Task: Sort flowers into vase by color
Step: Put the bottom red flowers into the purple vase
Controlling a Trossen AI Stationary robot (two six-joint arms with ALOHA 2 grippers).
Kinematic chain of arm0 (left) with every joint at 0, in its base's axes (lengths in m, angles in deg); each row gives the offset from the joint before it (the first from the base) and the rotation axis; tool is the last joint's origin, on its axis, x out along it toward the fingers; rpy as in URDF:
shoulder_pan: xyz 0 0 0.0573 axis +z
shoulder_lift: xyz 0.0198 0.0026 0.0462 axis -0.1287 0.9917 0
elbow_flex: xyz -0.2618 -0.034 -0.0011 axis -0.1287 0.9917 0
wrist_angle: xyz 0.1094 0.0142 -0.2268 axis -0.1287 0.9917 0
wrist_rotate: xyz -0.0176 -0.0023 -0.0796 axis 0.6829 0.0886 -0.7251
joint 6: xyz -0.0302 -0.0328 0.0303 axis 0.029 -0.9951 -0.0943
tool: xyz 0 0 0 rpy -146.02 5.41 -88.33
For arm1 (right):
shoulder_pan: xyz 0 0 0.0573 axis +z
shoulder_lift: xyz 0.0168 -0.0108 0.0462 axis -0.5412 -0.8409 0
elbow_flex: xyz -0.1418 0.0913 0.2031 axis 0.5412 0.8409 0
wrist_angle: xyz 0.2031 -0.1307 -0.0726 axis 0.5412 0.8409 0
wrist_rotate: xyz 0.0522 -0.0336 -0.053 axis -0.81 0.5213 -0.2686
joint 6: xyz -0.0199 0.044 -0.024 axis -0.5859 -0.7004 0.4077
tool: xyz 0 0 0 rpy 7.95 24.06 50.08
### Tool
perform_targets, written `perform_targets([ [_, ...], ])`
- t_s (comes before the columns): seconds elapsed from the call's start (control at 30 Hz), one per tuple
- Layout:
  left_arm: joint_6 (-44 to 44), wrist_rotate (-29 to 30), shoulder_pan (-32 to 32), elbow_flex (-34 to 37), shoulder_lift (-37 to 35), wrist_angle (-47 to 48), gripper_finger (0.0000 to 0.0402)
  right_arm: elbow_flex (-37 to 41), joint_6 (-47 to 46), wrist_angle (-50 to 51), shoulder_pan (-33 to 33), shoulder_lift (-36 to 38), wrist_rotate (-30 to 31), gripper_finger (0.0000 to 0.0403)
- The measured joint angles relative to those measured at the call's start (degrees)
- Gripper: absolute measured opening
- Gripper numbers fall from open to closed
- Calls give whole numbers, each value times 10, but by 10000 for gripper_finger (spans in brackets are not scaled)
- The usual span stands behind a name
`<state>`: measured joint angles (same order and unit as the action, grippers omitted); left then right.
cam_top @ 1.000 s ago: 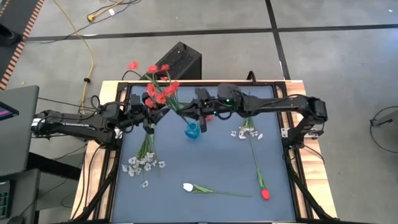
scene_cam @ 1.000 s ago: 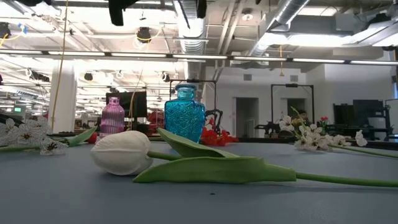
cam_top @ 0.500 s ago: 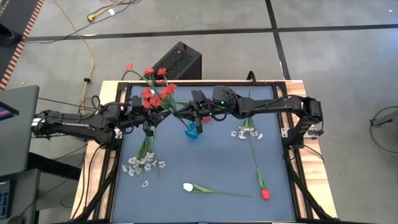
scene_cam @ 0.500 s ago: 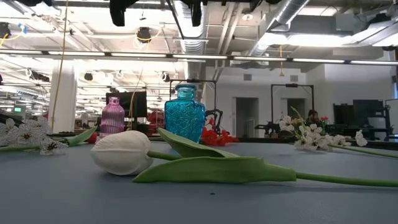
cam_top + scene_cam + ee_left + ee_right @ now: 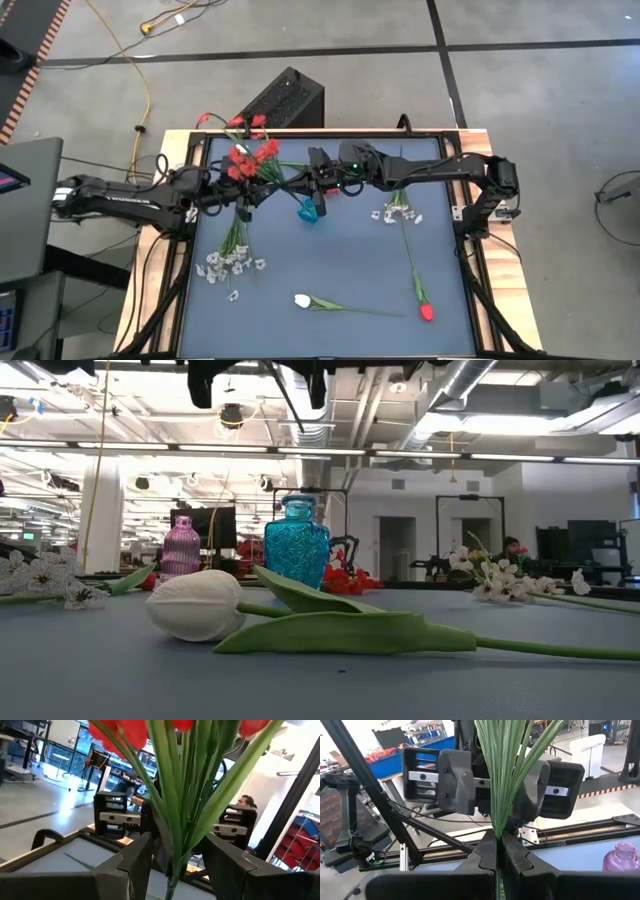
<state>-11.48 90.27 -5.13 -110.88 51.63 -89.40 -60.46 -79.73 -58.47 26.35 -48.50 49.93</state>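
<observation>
A red clustered spray point(image 5: 246, 155) on green stems is lifted above the table's far left part. My right gripper point(image 5: 318, 188) point(image 5: 498, 839) is shut on its stems. My left gripper point(image 5: 243, 190) point(image 5: 175, 842) is open, with one finger on each side of the same stems and not touching them. The blue vase point(image 5: 309, 211) point(image 5: 297, 545) stands under the right gripper. The pink vase point(image 5: 182, 548) stands to its left and is hidden in the high view. A white tulip point(image 5: 303, 300) point(image 5: 195, 605), a red tulip point(image 5: 427, 312) and two white blossom sprays point(image 5: 230, 265) point(image 5: 397, 213) lie flat on the mat. My right gripper pinches the bundled green stems point(image 5: 498, 826) of the red spray between its two fingers, low on the stems. The fingers lie across the stems and come from the table's right. The spray is lifted clear and slants up, with its red heads point(image 5: 240, 150) toward the far left corner.
Red blooms point(image 5: 345, 581) lie on the mat behind the blue vase. The black frame rail point(image 5: 300, 133) runs along the far edge, with a black box point(image 5: 290, 97) beyond it. Bare blue mat point(image 5: 330, 255) lies in the middle.
The right gripper has come down slightly with the spray. The red heads have moved only a little. In the low view both grippers show a little lower at the top edge.
</observation>
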Motion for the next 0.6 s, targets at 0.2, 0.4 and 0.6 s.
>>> perform_targets([
  [0.2, 3, 7, 0, 0, 10, -35, 158, 0, 2, 14, 0, 0, 1, 32],
  [0.4, 3, 9, 0, 0, 11, -35, 141, 0, 2, 13, 0, 0, 0, 40],
  [0.6, 4, 12, 0, 0, 12, -33, 54, 0, 2, 12, 8, 0, 0, 72],
])
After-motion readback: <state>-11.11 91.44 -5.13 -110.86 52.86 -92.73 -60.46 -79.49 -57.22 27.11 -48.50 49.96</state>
